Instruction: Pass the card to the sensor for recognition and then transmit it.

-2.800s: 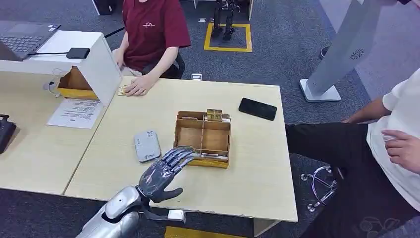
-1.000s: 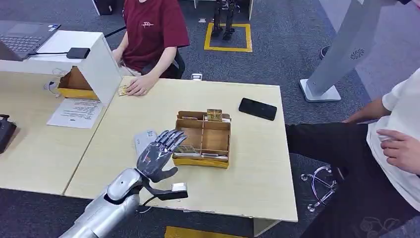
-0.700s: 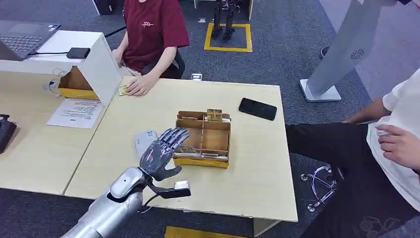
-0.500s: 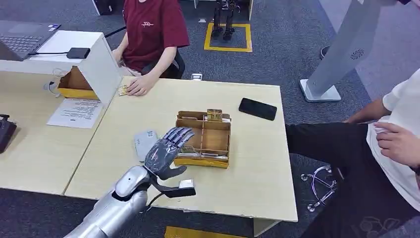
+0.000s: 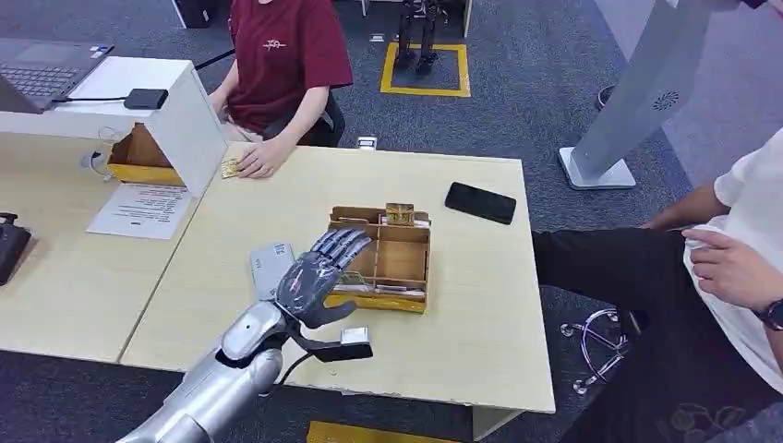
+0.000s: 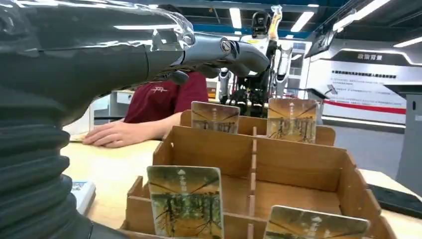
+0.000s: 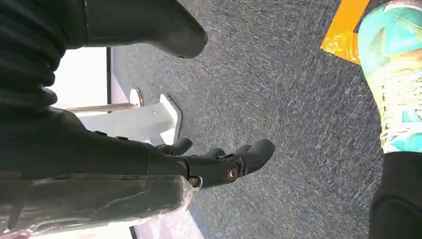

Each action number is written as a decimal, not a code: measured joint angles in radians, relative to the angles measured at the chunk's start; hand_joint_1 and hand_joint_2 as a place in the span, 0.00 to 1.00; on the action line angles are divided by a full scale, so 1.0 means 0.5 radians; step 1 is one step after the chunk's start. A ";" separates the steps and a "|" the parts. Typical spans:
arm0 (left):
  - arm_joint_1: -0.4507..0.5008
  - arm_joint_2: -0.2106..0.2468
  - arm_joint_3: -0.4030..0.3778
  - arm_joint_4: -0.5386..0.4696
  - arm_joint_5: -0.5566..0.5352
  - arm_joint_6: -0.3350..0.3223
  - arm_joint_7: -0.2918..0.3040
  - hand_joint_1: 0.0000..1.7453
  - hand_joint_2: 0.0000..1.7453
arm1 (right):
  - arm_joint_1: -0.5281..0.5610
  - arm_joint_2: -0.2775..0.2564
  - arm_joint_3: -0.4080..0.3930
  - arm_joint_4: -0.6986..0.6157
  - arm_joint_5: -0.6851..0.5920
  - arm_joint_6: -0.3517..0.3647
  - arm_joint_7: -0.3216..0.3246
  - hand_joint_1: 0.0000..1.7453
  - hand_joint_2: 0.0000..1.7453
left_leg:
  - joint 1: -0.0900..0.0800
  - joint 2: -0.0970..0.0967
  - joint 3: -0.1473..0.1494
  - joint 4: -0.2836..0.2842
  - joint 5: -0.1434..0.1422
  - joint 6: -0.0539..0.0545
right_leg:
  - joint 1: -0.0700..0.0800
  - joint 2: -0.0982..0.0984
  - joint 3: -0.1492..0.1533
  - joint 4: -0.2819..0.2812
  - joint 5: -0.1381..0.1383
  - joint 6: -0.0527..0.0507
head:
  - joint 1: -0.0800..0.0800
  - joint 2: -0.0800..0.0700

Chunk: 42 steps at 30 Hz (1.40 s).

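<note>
Left hand: hovered open and empty over the near-left corner of the card box, fingers spread and stretched forward above its dividers; judged a reach toward a card, no grasp made yet.
Right hand: hung beside the body over grey carpet, fingers loosely apart, nothing held; judged parked out of the way.
Cards: stood upright in slots of the wooden box, two along the near wall and two along the far wall in the left wrist view; upright stance left top edges free for a pinch from above.
Nearest card: sat in the near-left slot, right under the outstretched fingers; likely the pick.
Sensor: lay flat on the table just beside the box on its left, partly covered by the hand in the head view; placed for a short sideways carry.
Box walls: thin partitions close around each card; little side room, so a straight lift looked safest.
Open room: bare tabletop in front of the box and to its right; phone well apart beyond the far-right corner.
Edges: box well back from the front table edge; a seated person's hand rested at the far-left edge, another person off the right side, perhaps the receiver.
</note>
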 joint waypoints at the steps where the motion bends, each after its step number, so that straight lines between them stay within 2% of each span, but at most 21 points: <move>1: -0.004 -0.004 0.000 0.002 0.000 -0.001 0.008 0.00 1.00 | 0.000 0.001 0.000 0.000 0.001 0.000 -0.001 0.00 1.00 | 0.000 0.000 0.000 0.000 0.000 0.000 | 0.000 0.000 0.000 0.000 0.000 0.000 | 0.000 0.000; 12: -0.062 -0.041 0.000 0.122 0.069 -0.027 0.018 0.00 1.00 | -0.003 0.003 0.000 0.000 0.028 0.000 -0.008 0.00 1.00 | 0.000 0.000 0.000 0.000 0.000 0.000 | 0.000 0.000 0.000 0.000 0.000 0.000 | -0.001 0.000; 21: -0.130 -0.053 0.002 0.304 0.059 0.024 0.047 0.00 1.00 | -0.004 0.003 0.000 0.000 0.034 0.000 -0.011 0.00 1.00 | 0.000 0.000 0.000 0.000 0.000 0.000 | 0.000 0.000 0.000 0.000 0.000 0.000 | 0.000 0.000; 33: -0.137 -0.057 0.031 0.377 0.088 0.039 0.037 0.00 1.00 | -0.004 0.003 0.000 0.000 0.054 0.000 -0.016 0.00 1.00 | 0.000 0.000 0.000 0.000 0.000 0.000 | 0.000 0.000 0.000 0.000 0.000 0.000 | 0.000 0.000; 34: -0.137 -0.057 0.034 0.381 0.094 0.039 0.033 0.17 1.00 | -0.005 0.003 0.000 0.000 0.058 -0.001 -0.016 0.00 1.00 | 0.000 0.000 0.000 0.000 0.000 0.000 | 0.000 0.000 0.000 0.000 0.000 0.000 | 0.000 0.000; 35: -0.137 -0.057 0.034 0.384 0.098 0.037 0.023 0.47 1.00 | -0.004 0.003 0.000 0.000 0.061 -0.001 -0.016 0.00 1.00 | 0.000 0.000 0.000 0.000 0.000 0.000 | 0.000 0.000 0.000 0.000 0.000 0.000 | 0.000 0.000; 36: -0.137 -0.056 0.035 0.387 0.105 0.030 0.014 1.00 1.00 | -0.004 0.003 0.000 0.000 0.064 -0.001 -0.015 0.00 1.00 | 0.000 0.000 0.000 0.000 0.000 0.000 | 0.000 0.000 0.000 0.000 0.000 0.000 | 0.000 0.000; 42: -0.139 -0.056 0.066 0.388 0.190 -0.051 -0.047 1.00 1.00 | -0.004 0.003 -0.004 0.000 0.068 0.000 -0.011 0.00 1.00 | 0.000 0.000 0.000 0.000 0.000 0.000 | 0.000 0.000 0.000 0.000 0.000 0.000 | 0.000 0.000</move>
